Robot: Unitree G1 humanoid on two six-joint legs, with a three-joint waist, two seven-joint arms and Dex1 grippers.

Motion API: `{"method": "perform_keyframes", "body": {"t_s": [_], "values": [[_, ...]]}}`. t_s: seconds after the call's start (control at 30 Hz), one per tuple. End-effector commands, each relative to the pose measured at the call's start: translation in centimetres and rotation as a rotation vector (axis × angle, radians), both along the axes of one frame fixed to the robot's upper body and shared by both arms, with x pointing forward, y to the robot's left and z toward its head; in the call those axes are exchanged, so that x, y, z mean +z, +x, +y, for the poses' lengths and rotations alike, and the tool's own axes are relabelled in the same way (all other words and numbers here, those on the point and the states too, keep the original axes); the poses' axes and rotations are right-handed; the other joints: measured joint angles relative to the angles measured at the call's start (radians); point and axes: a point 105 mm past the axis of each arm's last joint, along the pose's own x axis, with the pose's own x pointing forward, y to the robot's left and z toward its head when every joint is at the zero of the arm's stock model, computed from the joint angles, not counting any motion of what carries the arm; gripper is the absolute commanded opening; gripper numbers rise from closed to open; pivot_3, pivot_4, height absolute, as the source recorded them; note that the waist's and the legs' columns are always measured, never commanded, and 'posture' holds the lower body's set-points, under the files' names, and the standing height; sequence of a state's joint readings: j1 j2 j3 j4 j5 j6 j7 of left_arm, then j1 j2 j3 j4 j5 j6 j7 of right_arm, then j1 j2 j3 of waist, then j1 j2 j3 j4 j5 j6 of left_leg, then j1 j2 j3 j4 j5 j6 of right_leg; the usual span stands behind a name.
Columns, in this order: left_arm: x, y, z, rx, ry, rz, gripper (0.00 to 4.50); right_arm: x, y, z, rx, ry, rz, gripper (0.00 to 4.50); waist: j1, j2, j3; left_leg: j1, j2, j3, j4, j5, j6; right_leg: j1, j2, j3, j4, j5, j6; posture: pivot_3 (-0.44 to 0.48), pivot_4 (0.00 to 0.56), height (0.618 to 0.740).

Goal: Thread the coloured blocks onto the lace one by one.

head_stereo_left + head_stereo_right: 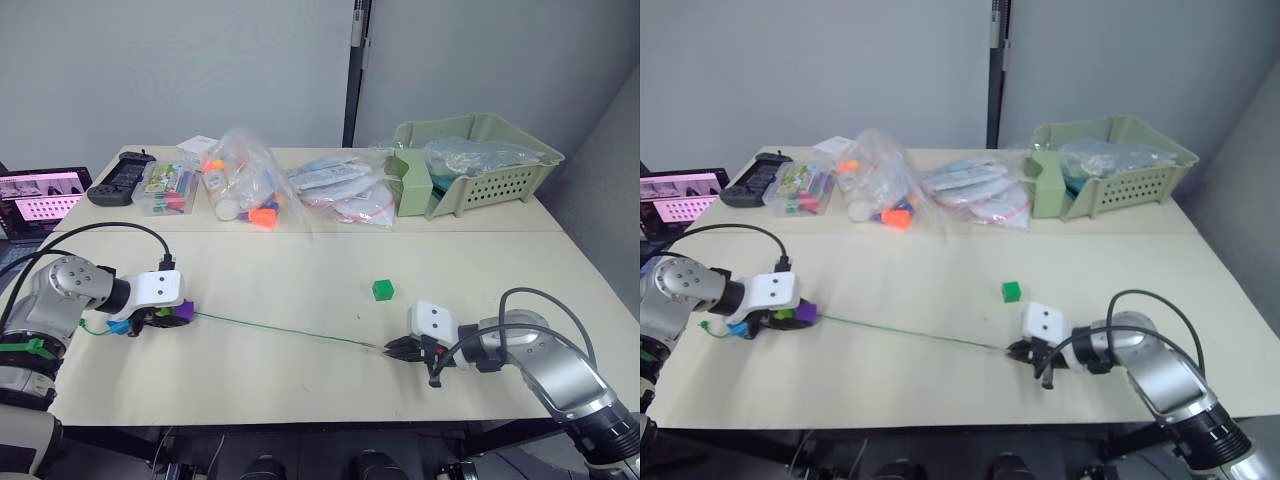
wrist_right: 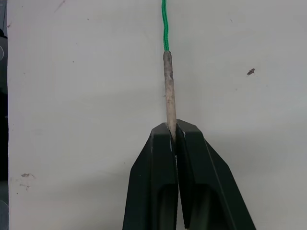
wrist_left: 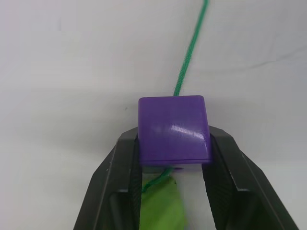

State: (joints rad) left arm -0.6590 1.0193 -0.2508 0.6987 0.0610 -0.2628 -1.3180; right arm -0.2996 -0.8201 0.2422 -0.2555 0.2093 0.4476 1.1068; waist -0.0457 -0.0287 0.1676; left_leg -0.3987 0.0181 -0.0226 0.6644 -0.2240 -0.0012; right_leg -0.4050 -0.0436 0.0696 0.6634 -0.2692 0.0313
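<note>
Lace (image 1: pixel 290 331) runs taut across the table (image 1: pixel 300 280) in the head view, stretched between the two pincers. Its left end lies past the left gripper (image 1: pixel 170 316); its tip reaches the right gripper (image 1: pixel 392 349). A dark green block (image 1: pixel 383 290) sits apart, beyond the right pincer. In the left wrist view, the fingers (image 3: pixel 122 167) pinch a purple block (image 3: pixel 173 128), with a lime block (image 3: pixel 163 208) behind it. In the right wrist view, pressed fingers (image 2: pixel 192 177) clamp the stiff tip (image 2: pixel 169 91).
</note>
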Motion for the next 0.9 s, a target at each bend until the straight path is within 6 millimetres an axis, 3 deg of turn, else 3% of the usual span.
{"method": "perform_keyframes", "body": {"t_s": [0.03,0.1,0.17,0.33,0.37,0.47,0.53,0.77,0.9], "values": [[-1.5,-0.8,0.4,0.024,0.003,0.079,1.21,1.2,0.2,0.2,0.015,0.007,-0.05,0.0,0.001,0.0,0.0,0.0,0.0,0.0,0.0,0.0,0.0,0.0,0.0,0.0,0.0,0.0,0.0,0.0,0.15,0.74],[-1.1,-0.6,-0.6,0.008,-0.046,0.073,1.21,1.2,0.2,0.4,0.02,0.012,-0.05,0.0,0.002,0.0,0.0,-0.001,0.0,0.0,0.0,0.0,0.0,0.0,0.0,0.0,0.0,0.0,0.0,0.0,0.15,0.74],[-0.5,-0.6,-1.3,-0.005,-0.082,0.079,2.25,1.2,0.2,0.6,0.024,0.015,-0.051,0.0,0.004,0.0,0.0,-0.001,0.0,0.0,0.0,0.0,0.0,0.0,-0.001,0.0,0.0,0.0,0.0,0.0,0.15,0.74],[1.6,-0.2,-3.0,-0.061,-0.113,0.063,3.86,1.3,0.3,1.2,0.027,0.017,-0.052,0.0,0.008,0.0,0.0,-0.004,-0.001,-0.001,0.0,0.0,0.0,-0.002,-0.001,0.0,-0.001,0.0,0.0,0.0,0.15,0.74],[2.3,-0.2,-4.2,-0.094,-0.14,0.06,4.17,1.4,0.4,1.4,0.026,0.019,-0.055,0.0,0.008,-0.001,0.0,-0.005,-0.001,-0.001,0.0,0.0,0.0,-0.003,-0.001,-0.001,-0.001,0.0,0.0,0.0,0.15,0.74],[3.5,-0.4,-7.5,-0.177,-0.218,0.048,4.17,1.6,0.5,2.1,0.029,0.022,-0.061,0.0,0.013,-0.001,0.001,-0.008,-0.001,-0.002,0.001,0.0,0.0,-0.005,-0.001,-0.001,0.0,0.0,0.0,0.0,0.15,0.74],[3.7,-0.8,-11.7,-0.258,-0.305,0.048,4.17,1.6,0.4,3.0,0.046,0.024,-0.061,0.0,0.016,-0.001,0.001,-0.009,-0.002,-0.002,0.001,0.0,0.0,-0.005,-0.001,-0.001,0.0,0.0,0.0,0.0,0.15,0.74],[1.2,-3.0,-21.5,-0.373,-0.487,0.07,4.17,1.7,0.6,4.7,0.063,0.022,-0.063,0.0,0.017,-0.001,0.001,-0.008,-0.002,-0.003,0.003,0.0,0.0,-0.005,-0.001,0.0,0.0,0.0,0.0,0.0,0.15,0.74],[-0.1,-3.1,-23.8,-0.4,-0.473,0.053,4.17,1.8,0.6,4.9,0.064,0.021,-0.064,0.0,0.019,-0.001,0.001,-0.009,-0.002,-0.003,0.004,0.0,0.0,-0.005,-0.001,0.0,0.0,0.0,0.0,0.0,0.15,0.74]]}}
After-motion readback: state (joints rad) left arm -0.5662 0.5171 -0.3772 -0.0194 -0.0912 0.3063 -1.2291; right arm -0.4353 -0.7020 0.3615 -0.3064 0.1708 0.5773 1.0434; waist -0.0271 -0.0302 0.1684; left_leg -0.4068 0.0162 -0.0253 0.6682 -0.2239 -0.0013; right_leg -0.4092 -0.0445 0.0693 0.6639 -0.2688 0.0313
